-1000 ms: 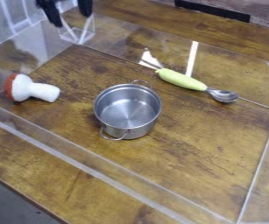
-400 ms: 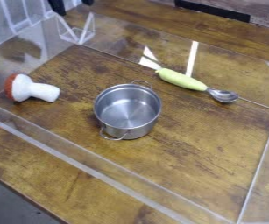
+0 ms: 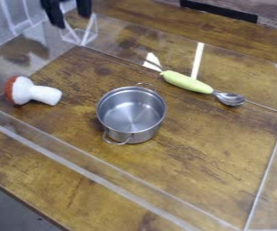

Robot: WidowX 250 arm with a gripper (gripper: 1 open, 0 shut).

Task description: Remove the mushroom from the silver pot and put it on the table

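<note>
Dark gripper (image 3: 69, 11) at the top left edge, pointing down, fingers spread apart

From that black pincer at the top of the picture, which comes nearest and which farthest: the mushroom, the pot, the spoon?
Measured from the pincer in the camera view:
1. Mushroom, lying on its side at the left of the table.
2. Pot, in the middle, empty.
3. Spoon, far right, with the green handle.

Gripper cut off at the top edge

Only the dark fingers (image 3: 66, 11) of the gripper (image 3: 69, 13) show; the arm above lies outside the frame.
</note>
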